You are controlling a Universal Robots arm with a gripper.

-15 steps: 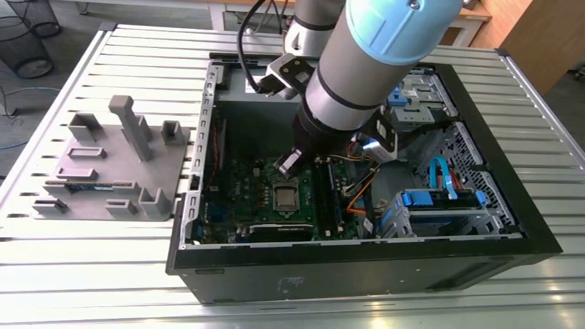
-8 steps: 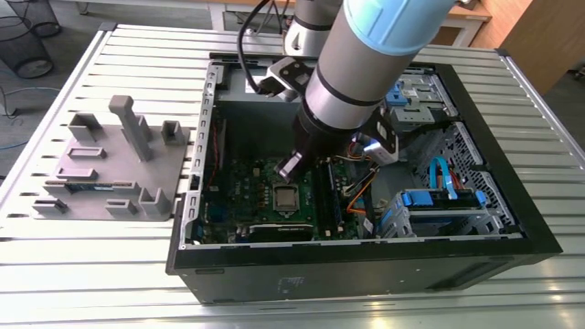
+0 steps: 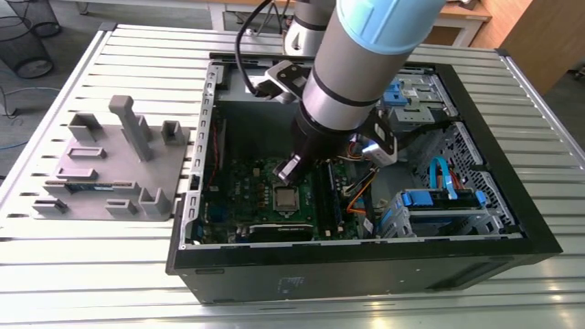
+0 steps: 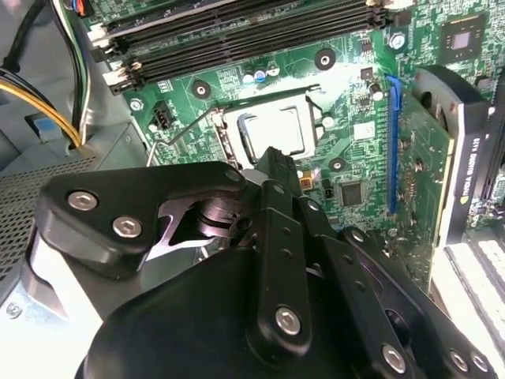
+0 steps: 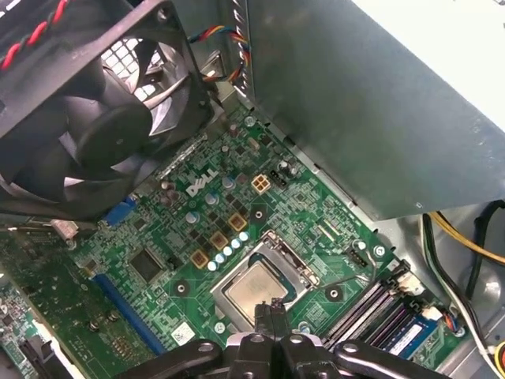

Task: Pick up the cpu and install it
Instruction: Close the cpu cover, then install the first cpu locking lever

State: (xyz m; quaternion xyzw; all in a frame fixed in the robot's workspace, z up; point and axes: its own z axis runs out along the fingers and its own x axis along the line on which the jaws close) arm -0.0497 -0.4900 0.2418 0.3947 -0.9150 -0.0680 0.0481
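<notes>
Silver cpu (image 5: 256, 288) lies flat in its socket (image 5: 286, 253) on the green board (image 5: 316, 233), so seating looks done; claw (image 5: 270, 309) hangs just over its edge, fingers (image 4: 276, 162) pinched together on nothing; next move, I judge, wants a straight lift clear of the latch lever (image 4: 185, 134).
</notes>
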